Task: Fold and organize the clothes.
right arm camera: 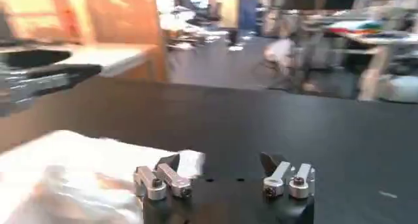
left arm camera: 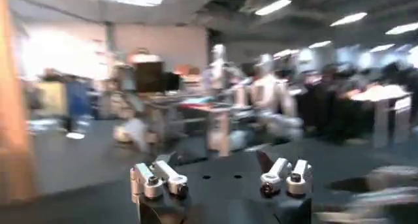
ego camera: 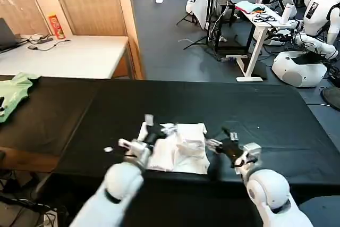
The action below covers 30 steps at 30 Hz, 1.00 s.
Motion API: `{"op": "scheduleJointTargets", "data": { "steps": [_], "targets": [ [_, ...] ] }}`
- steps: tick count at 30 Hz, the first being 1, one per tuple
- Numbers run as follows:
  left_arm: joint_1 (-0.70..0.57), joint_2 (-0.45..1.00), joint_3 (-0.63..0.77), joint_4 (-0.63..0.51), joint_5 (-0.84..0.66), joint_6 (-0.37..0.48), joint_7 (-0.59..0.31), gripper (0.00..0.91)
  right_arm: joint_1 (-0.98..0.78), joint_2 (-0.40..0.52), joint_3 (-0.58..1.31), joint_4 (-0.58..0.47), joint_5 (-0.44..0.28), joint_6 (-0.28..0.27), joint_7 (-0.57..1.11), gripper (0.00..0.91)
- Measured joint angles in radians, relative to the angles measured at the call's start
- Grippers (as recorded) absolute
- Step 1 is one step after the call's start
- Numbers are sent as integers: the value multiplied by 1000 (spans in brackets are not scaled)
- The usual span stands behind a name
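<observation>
- Across the head view, a wide black cloth-covered tabletop (ego camera: 265,115) spans the scene, with a pale white desk (ego camera: 79,57) behind it on the left.
- Near the front edge lies the crumpled white cotton T-shirt (ego camera: 180,152), bunched into a rough rectangle between both arms.
- At the far left edge rests a light-green garment (ego camera: 13,93), well apart from the shirt.
- Over the shirt's left side sits the left claw (ego camera: 154,131), fingers spread with nothing between them.
- Just beside the shirt's right edge, the right claw (ego camera: 223,144) stands open and empty over bare cloth.
</observation>
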Motion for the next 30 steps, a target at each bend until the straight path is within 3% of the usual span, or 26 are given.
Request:
{"op": "scheduleJointTargets", "data": {
  "steps": [4, 10, 16, 24, 28, 30],
  "targets": [
    [29, 39, -59, -11, 41, -2, 0, 878, 81, 3, -89, -32, -19, -12, 18, 878],
    [87, 53, -110, -20, 89, -8, -1, 878, 224, 41, -231, -112, -112, -125, 39, 878],
    [126, 51, -133, -11, 111, -12, 0, 878, 252, 22, -278, -116, -186, -208, 8, 878],
    [132, 41, -131, -2, 121, -12, 2, 878, 218, -10, -212, -120, -219, -206, 76, 878],
    [137, 42, -136, 3, 121, -19, 2, 878, 201, -4, -147, -146, -287, -140, 146, 878],
    [140, 42, -138, 4, 123, -24, 2, 878, 190, 2, -118, -153, -278, -109, 167, 878]
  ]
}}
